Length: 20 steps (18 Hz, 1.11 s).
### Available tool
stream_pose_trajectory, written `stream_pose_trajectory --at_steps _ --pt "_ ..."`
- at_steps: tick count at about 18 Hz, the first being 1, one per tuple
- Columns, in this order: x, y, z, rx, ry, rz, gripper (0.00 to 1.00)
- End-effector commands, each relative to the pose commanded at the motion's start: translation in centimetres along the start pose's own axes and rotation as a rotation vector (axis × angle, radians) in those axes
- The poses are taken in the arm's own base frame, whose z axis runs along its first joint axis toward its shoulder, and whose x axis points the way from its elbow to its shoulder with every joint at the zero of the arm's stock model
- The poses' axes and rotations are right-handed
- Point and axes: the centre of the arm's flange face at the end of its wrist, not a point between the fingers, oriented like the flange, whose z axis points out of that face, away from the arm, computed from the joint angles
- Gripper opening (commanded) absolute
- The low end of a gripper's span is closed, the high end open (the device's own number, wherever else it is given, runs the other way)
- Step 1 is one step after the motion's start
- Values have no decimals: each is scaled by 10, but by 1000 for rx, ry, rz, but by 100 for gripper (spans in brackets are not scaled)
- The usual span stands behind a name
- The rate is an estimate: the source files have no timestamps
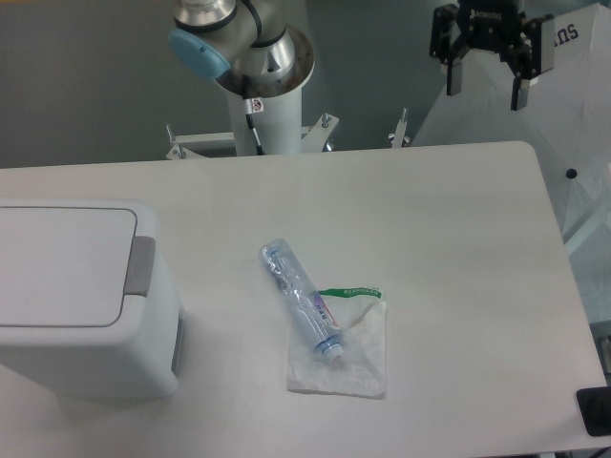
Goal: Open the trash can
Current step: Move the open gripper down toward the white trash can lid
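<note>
Trash can (76, 305): white plastic, smooth, faint sheen; grey matt push-tab (141, 265).
Bottle (302, 299): clear glossy plastic.
Bag (344, 358): thin translucent plastic, crinkled.
Table (430, 239): smooth, matt, off-white.
Gripper (487, 84): black, matt.

Trash can (81, 296) sits on the table (449, 239) at the far left of the view, near the front edge, partly cut off by the frame. Its lid (62, 267) lies flat and closed on top, push-tab (141, 266) on the lid's right edge, facing table centre. Bottle (301, 301) lies on its side around mid-table, right of the can and well apart from it, its near end resting on a plastic bag (344, 358) that spreads toward the front. My fingers (487, 86) hang open above the back right corner, well apart from everything. My arm's base (267, 105) stands behind the table's back edge, left of the fingers
</note>
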Motion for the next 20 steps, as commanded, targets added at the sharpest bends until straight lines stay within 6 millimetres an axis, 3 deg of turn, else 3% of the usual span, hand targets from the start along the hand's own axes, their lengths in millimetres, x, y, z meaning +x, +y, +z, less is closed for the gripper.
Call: stream_pose_trajectory --at_steps 7,17,20 --pt "10 -31 0 70 4 -42 100" --pt "32 -108 16 151 76 -507 100" --pt "31 -124 22 172 66 -630 100"
